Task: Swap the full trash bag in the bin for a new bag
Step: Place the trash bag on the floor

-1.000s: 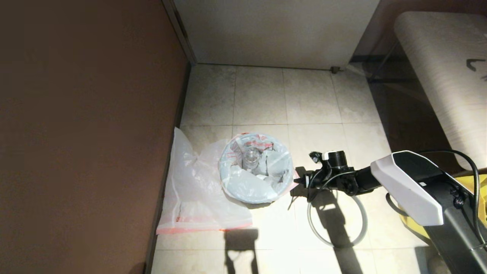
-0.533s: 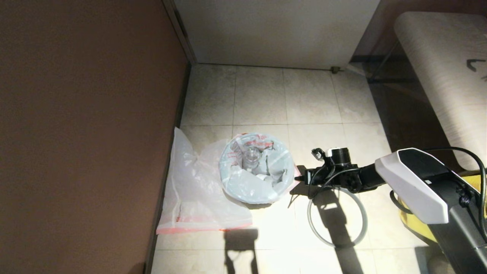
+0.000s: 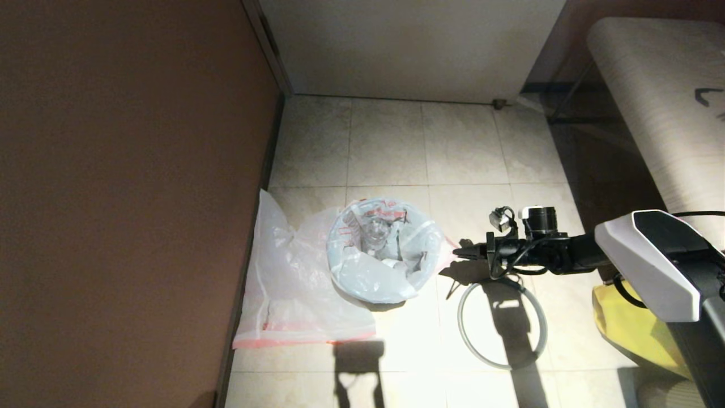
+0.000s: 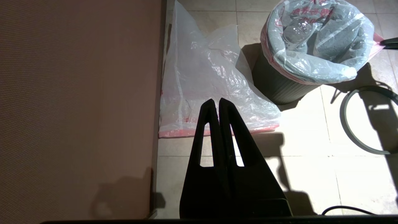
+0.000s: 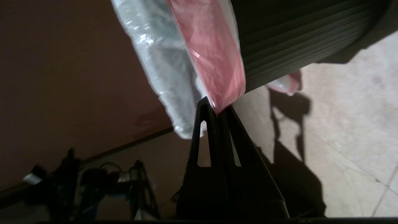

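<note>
The full trash bag (image 3: 382,252) sits in the black bin (image 4: 276,88), its mouth folded over the top and a clear bottle (image 4: 295,29) showing inside. My right gripper (image 3: 460,252) is at the bin's right side, shut on the bag's red-pink edge band (image 5: 214,65), which is drawn out a little to the right. The new bag (image 3: 289,289) lies flat on the floor left of the bin, against the wall. My left gripper (image 4: 216,102) hovers shut and empty above the new bag's near part. The bin's grey hoop (image 3: 501,323) lies on the floor to the right.
A brown wall (image 3: 124,198) runs along the left, close to the new bag. A yellow bag (image 3: 634,328) sits at the right under my right arm. A pale bench (image 3: 662,113) stands at the far right. Bare tiles (image 3: 419,141) lie beyond the bin.
My right gripper has risen and drawn back to the right, holding the full bag's pink edge and pulling it out from the bin's side. The bin and new bag have stayed put.
</note>
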Available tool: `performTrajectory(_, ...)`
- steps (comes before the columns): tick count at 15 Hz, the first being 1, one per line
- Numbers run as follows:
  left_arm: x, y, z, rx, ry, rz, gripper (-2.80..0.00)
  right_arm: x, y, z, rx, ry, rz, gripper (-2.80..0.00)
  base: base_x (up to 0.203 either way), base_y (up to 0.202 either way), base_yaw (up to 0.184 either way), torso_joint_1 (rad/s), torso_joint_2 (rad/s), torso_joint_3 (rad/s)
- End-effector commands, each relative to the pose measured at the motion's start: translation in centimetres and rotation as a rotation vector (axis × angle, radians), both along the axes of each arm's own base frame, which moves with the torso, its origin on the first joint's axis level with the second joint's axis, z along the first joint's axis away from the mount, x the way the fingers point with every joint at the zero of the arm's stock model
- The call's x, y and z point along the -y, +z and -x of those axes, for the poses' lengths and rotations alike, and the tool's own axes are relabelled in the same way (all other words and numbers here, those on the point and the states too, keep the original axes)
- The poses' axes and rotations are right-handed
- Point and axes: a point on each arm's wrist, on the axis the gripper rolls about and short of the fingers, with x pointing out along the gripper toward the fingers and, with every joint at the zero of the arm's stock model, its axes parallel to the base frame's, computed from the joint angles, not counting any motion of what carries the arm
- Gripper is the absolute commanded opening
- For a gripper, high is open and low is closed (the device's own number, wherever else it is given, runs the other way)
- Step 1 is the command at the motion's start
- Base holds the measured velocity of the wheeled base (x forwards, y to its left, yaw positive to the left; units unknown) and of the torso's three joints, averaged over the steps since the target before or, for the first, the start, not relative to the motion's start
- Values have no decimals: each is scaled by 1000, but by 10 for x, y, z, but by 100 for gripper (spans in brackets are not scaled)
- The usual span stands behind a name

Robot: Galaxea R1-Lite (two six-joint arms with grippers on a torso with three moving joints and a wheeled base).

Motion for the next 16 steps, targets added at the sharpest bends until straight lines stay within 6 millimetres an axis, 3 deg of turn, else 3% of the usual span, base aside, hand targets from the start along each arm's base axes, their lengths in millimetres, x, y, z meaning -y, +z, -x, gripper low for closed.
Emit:
performTrajectory(1, 0, 0, 0, 1, 1, 0, -280, 4, 4, 1, -9, 69, -49, -280, 0, 0, 0, 0, 0, 0)
performTrajectory(5, 0, 0, 0, 1, 1, 0, -280, 1, 2, 1, -56, 110, -92, -280, 0, 0, 0, 0, 0, 0)
performTrajectory(8, 0, 0, 0, 1, 1, 0, -280, 4, -8, -9, -9, 6, -40, -280, 0, 0, 0, 0, 0, 0)
performTrajectory(9, 0, 0, 0, 1, 1, 0, -280, 3, -14, -12, -4, -64, -1, -255, 0, 0, 0, 0, 0, 0)
performTrajectory(10, 0, 0, 0, 1, 1, 0, -280, 2, -23, -14, 8, -103, 32, 0, 0, 0, 0, 0, 0, 0)
performTrajectory(16, 0, 0, 0, 1, 1, 0, -280, -6, -46, -22, 38, -127, 75, 0, 0, 0, 0, 0, 0, 0)
